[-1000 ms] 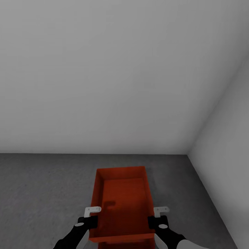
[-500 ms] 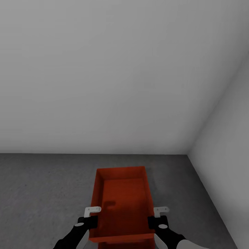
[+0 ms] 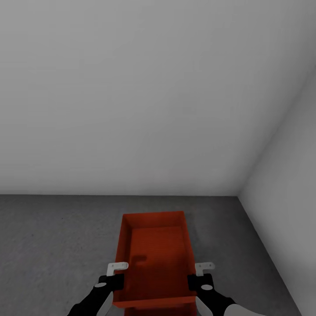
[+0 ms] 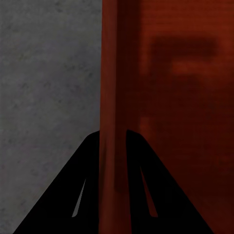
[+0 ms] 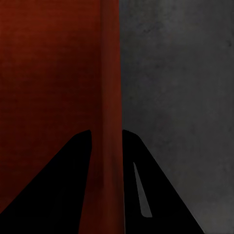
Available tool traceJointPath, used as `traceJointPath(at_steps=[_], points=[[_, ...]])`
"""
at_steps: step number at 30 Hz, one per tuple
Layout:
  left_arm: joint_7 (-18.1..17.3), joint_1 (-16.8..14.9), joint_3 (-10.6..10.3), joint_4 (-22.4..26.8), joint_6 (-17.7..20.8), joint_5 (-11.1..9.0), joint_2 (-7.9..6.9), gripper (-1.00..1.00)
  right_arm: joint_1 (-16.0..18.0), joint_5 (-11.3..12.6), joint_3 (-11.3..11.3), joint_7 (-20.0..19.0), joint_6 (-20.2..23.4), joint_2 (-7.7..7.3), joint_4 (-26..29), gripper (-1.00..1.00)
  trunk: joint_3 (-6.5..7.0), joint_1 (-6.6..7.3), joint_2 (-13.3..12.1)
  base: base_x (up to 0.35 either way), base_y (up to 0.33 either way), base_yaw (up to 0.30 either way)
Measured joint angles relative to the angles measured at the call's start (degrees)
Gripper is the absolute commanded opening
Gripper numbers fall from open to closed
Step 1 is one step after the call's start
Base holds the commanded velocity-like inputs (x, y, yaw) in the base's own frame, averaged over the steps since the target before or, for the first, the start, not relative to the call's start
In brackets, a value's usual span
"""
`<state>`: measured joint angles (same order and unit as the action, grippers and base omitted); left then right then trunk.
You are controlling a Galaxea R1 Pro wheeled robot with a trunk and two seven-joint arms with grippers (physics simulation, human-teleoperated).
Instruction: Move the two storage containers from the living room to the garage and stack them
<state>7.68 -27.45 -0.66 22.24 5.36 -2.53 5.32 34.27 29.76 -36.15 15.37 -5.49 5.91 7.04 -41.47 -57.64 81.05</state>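
- I am holding one bin (image 3: 153, 254) between both arms, low centre of the head view, over the grey concrete floor (image 3: 52, 237) of the garage.
- My left gripper (image 3: 115, 274) is clamping the bin's left long wall; in the left wrist view the two dark fingers (image 4: 73, 195) are sitting either side of the red wall (image 4: 113, 97), jaws clenched on it.
- My right gripper (image 3: 199, 274) is doing the same on the right long wall; in the right wrist view the wall (image 5: 109, 97) is running straight up between the fingers (image 5: 141, 190), jaws clenched on it.
- Both grips are sitting toward the near end of the bin, at the lower edge of the head frame, level with each other.
- The bin's long axis is pointing straight away from me, toward the pale back wall (image 3: 131, 109); a side wall (image 3: 289, 175) is closing the corner at the right of the frame.
- A red edge (image 3: 160, 310) is showing just under the near rim at the bottom of the head view. I judge it to be the second bin beneath, but too little is showing to be sure.
- Relation that matters: if that is the lower bin, the held one is lying directly over it, axes parallel; the move is straight down, both arms equally placed.
- I cannot tell whether the held bin is already resting or hanging clear.
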Motion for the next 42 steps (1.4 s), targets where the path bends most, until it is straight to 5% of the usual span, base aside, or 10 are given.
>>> traceJointPath(at_steps=[9, 42], points=[[0.0, 0.0, 0.0, 0.0, 0.0, 0.0, -0.01, -1.00, 0.0, 0.0, 0.0, 0.0, 0.0, 0.03, -0.1, -1.00, -1.61, -1.97, 3.6, 0.000, 0.000, 0.000], [0.0, 0.0, -0.1, 0.0, 0.0, 0.0, -0.03, -1.00, 0.0, 0.1, 0.0, 0.0, -0.1, 0.05, -0.1, -1.00, -1.62, -1.98, 3.6, 0.000, 0.000, 0.000]])
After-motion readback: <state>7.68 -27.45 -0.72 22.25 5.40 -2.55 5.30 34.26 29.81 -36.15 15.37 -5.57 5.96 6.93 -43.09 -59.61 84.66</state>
